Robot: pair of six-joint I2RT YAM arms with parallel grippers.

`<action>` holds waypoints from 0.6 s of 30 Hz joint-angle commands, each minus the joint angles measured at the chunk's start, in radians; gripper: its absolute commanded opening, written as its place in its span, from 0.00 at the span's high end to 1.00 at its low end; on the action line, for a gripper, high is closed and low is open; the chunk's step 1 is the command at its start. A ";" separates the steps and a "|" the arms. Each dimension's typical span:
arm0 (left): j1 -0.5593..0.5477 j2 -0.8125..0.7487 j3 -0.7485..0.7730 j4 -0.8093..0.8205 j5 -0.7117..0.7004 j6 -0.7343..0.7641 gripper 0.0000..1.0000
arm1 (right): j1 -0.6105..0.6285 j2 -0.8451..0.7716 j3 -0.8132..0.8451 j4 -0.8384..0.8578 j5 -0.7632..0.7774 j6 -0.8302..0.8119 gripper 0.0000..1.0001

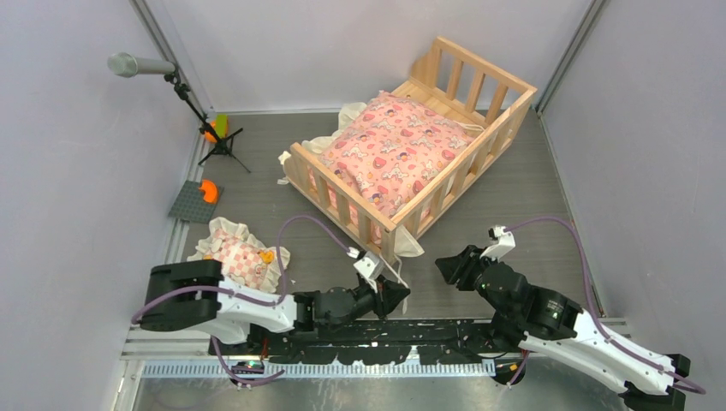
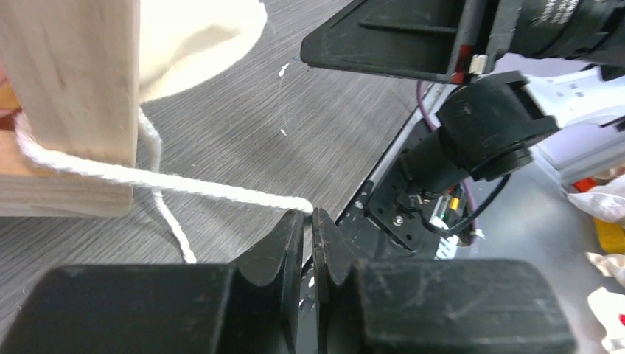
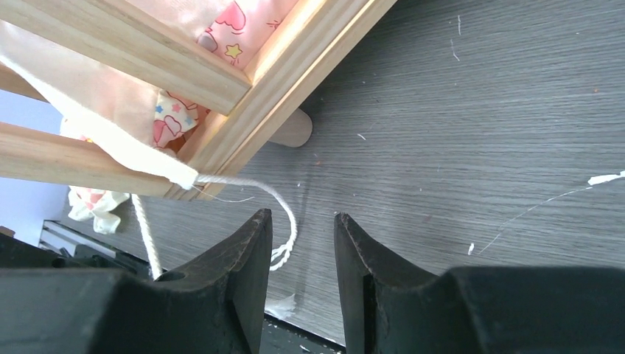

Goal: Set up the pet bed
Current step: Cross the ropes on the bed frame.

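The left claw [image 2: 310, 221] is clenched on a white cord [image 2: 184, 184], pinching it at the very fingertips. The right claw [image 3: 302, 221] stands half parted and holds nothing. On the surface [image 1: 531, 205] the bed [image 1: 343, 186] sits at an angle, its far end toward the back wall and its near corner just ahead of both claws. The pink cushion [image 1: 394, 150] lies inside it, with frill spilling over the rails. The pillow [image 1: 240, 253] lies near left, well apart. In the left wrist view the cord runs taut from the claw to the corner post [image 2: 74, 88] and wraps around it. In the right wrist view a loose loop [image 3: 286, 221] of cord hangs from the cushion's corner, just beside that claw's left finger.

The step in hand looks like tying the cushion to the near post. To do it well, the left claw should hold an even tension. A harder pull would likely drag the bed or tug the cushion off square, and slack would let the wrap slide down the post. With so shallow a pinch, a sideways jerk could slip the cord free. The right claw should settle over the loop with the strand centred between its fingers and close fully, since the cord is thin. It should also stay clear of the rail.
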 commanded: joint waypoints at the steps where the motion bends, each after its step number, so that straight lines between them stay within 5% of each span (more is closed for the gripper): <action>1: -0.029 0.109 -0.005 0.268 -0.163 0.036 0.88 | 0.000 0.026 0.045 0.000 0.029 0.005 0.59; 11: -0.049 0.367 -0.015 0.577 -0.289 0.025 0.85 | 0.000 0.025 0.060 -0.021 0.037 0.001 0.59; 18: -0.054 0.380 -0.052 0.601 -0.370 0.053 0.84 | 0.000 0.027 0.062 -0.025 0.049 -0.002 0.59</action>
